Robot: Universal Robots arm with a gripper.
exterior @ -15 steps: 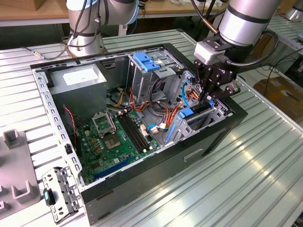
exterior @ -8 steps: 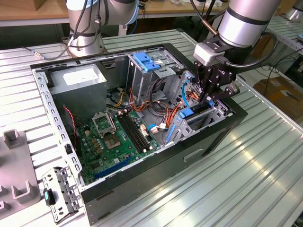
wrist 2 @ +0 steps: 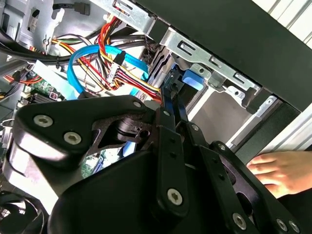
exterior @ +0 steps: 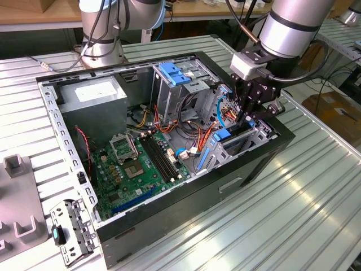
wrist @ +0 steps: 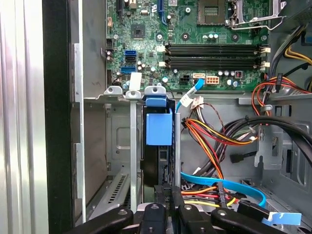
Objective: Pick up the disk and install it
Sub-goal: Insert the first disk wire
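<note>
We have the gripper (exterior: 252, 114) down inside the open computer case (exterior: 237, 175), at the drive bay (exterior: 256, 138) on the exterior view's right, and its fingers (wrist: 168, 197) look closed on the edge of the disk (wrist: 157, 165), which stands on edge in a slot of that bay with its blue plastic rail (wrist: 159, 127) facing out; in the first wrist view the disk sits between the slot's upright metal walls, seemingly part-way to fully seated, though we cannot tell how deep it has gone. The worry from here, as we judge it, is skew: if the disk is tilted at all in the slot, its rails could bind on the guides and a push would jam it or force it out of the grip. Just beside the fingers runs a bundle of red, yellow and orange power wires (wrist: 214, 139) and a flat blue data cable (wrist: 224, 185), and a sideways shift could snag or pinch them against the bay. In the second wrist view a person's hand (wrist 2: 280, 170) rests near the outside of the case, close to the arm, so any sudden swing outward could strike it. The motherboard (exterior: 138, 164) lies well apart and seems safe
</note>
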